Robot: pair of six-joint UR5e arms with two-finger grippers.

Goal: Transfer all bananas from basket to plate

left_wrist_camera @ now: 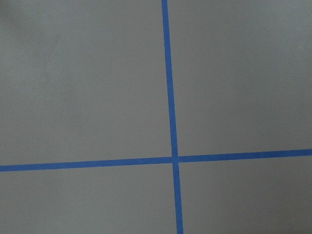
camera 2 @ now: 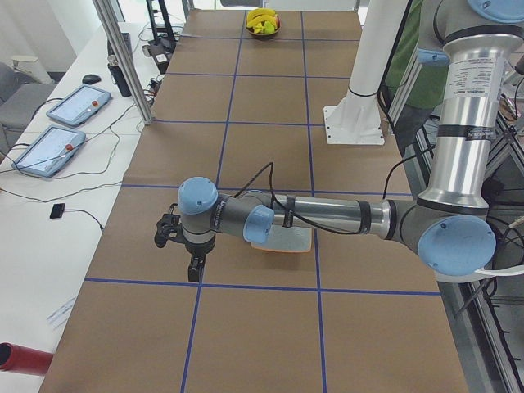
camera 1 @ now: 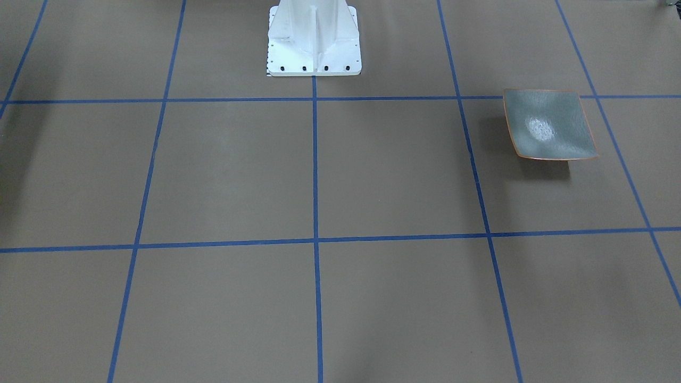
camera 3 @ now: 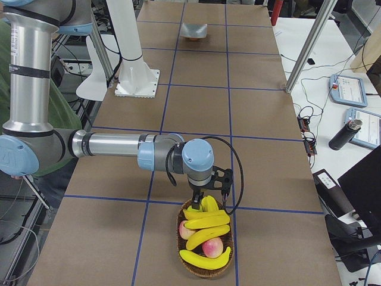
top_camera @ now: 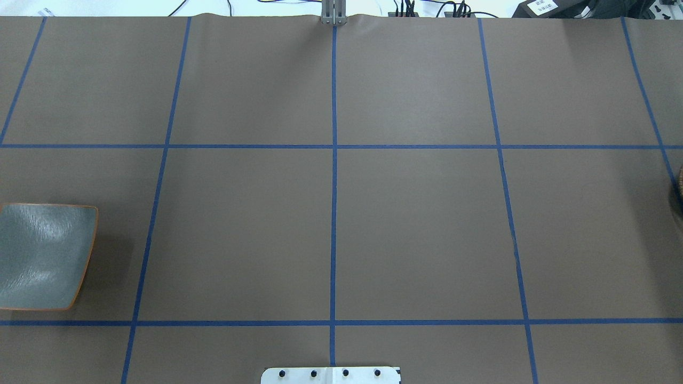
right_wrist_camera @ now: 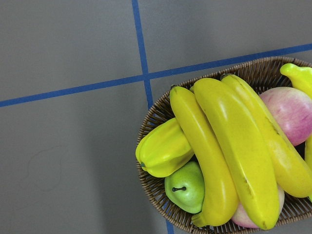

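Front view: the plate [camera 1: 550,125] sat on the brown table [camera 1: 229,170] at the right of the frame, just under a line of blue tape [camera 1: 315,159]. The robot's white base [camera 1: 314,37] was at top centre.

Overhead: same plate at the left edge, partly cut off by the frame. The base poked in at bottom centre.

Left side view: the near arm stretched low across the table, and the left pincer [camera 2: 194,268] pointed down over a tape line in the lower left of the middle. Couldn't tell from here if it was open or closed. The plate peeked out from behind that arm's wrist. Way up at the top of the frame were the basket [camera 2: 264,34] and the bananas [camera 2: 262,18]. Two tablets [camera 2: 78,102] lay on a side desk at left.

Right side view: the right pincer [camera 3: 201,201] hung over the top rim of the basket, right at the bananas. Couldn't tell if it was open or closed, but it was above them without touching. A pink fruit [camera 3: 208,246] sat among the bananas. The plate was far off at the top.

Left wrist view: only table and a tape crossing.

Right wrist view: the basket filled the lower right, with three bananas lying side by side, a green fruit [right_wrist_camera: 185,186] and a star fruit [right_wrist_camera: 163,148] to their left.
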